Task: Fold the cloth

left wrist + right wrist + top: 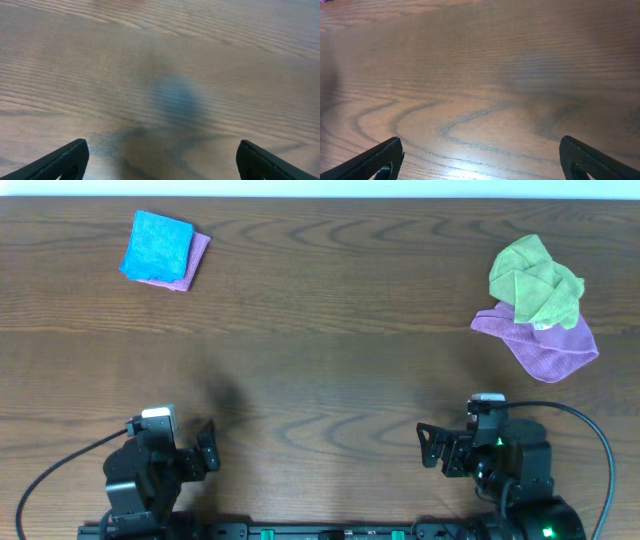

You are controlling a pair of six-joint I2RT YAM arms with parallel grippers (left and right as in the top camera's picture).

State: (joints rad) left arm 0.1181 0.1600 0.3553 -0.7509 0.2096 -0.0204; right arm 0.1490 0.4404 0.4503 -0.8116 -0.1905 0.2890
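A crumpled green cloth point(536, 279) lies on top of a crumpled purple cloth point(545, 343) at the far right of the table. A folded blue cloth point(155, 244) sits on a folded purple cloth point(195, 260) at the far left. My left gripper point(208, 448) is open and empty near the front edge, and its wrist view point(160, 160) shows only bare wood between the fingertips. My right gripper point(430, 445) is open and empty near the front right, also over bare wood in its wrist view point(480, 157).
The wooden table point(320, 370) spans the whole view. Black cables run from both arm bases at the front edge.
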